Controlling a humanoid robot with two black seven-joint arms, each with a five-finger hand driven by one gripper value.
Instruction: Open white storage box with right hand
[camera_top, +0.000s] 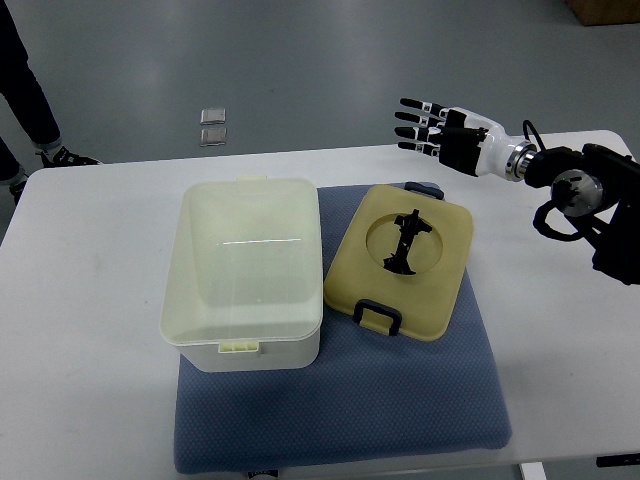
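One box (243, 272), white, translucent, no lid on; one lid (400, 262) beside it on the mat (340, 410). My right hand (440, 133): fingers spread, empty.

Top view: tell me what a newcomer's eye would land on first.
The white storage box stands open at centre-left on the blue mat, with its yellowish lid lying flat just to the right. At upper right the right hand hangs above the table's far edge, fingers spread, holding nothing.
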